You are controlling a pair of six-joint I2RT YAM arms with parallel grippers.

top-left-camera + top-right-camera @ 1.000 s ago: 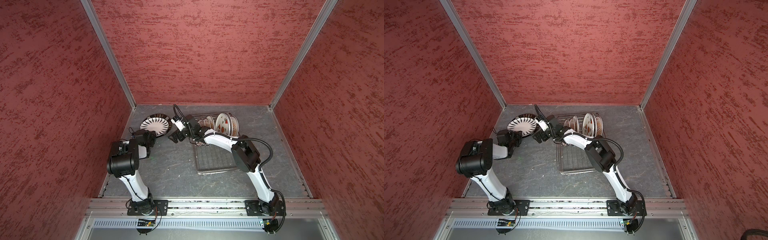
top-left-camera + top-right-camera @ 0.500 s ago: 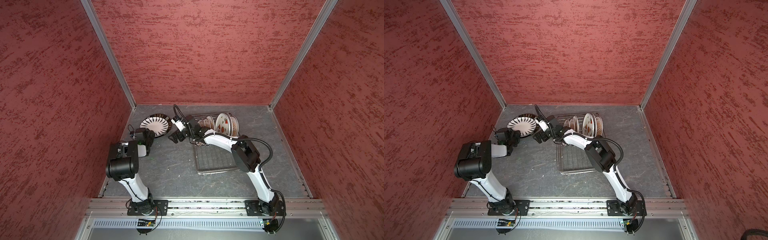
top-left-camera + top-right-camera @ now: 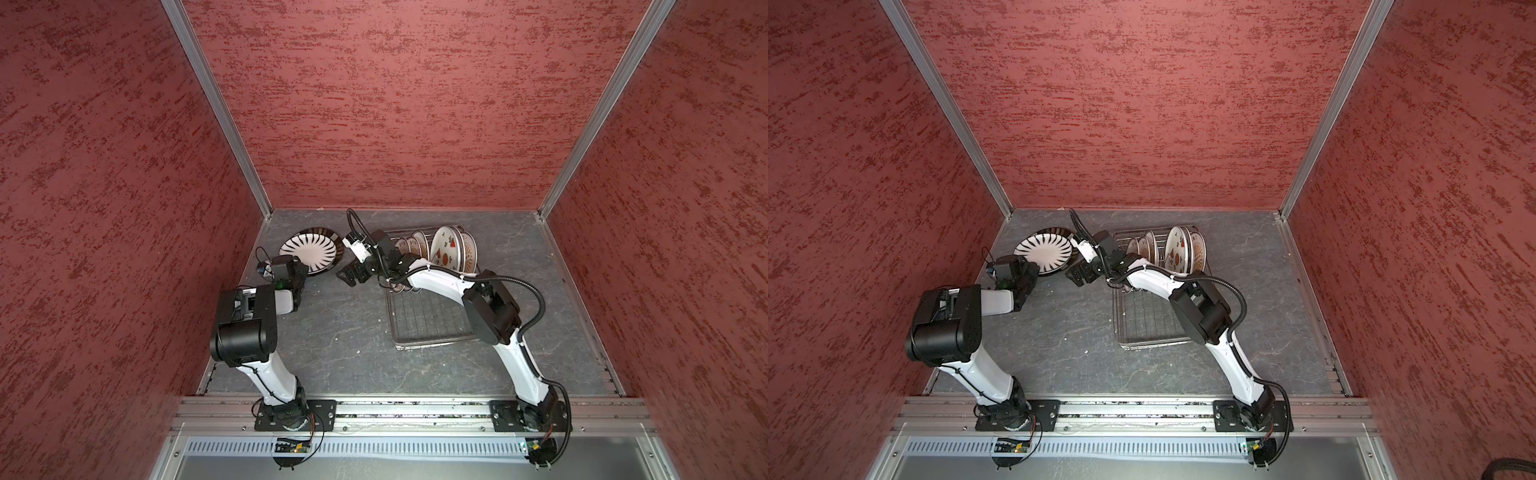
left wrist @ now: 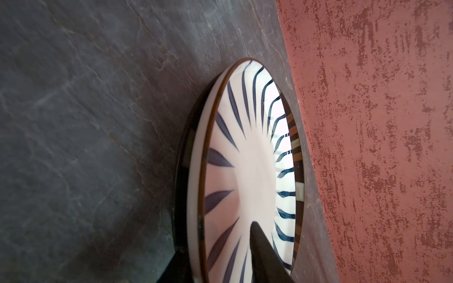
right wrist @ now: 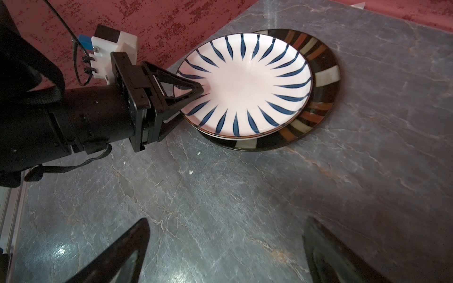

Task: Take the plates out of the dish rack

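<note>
As a white plate with blue radial stripes [image 5: 245, 83] lies stacked on a larger dark plate [image 5: 323, 73] banded in brown and cream, in the far left corner of the slate-grey tabletop [image 5: 245, 196] and close to the red wall [image 4: 380, 122], the left gripper [image 5: 190, 105] straddles the white plate's near rim, one finger above it and one beneath. Its jaws stand partly apart; whether they pinch the rim cannot be told. Just beside the stack, the right gripper [image 5: 225, 254] hovers over the tabletop, jaws spread wide and holding nothing. Farther right, in both top views, the wire dish rack [image 3: 428, 320] carries at least four plates standing on edge at its far end, among them a watermelon-slice plate [image 3: 446, 249] and orange sunburst plates [image 3: 411, 245]. The right arm [image 3: 440, 282] reaches across the rack, covering the standing plates' lower edges and part of the wires. In the top views the left wrist housing [image 3: 286, 270] hides most of the left gripper, and the exact count of racked plates is hard to make out.
</note>
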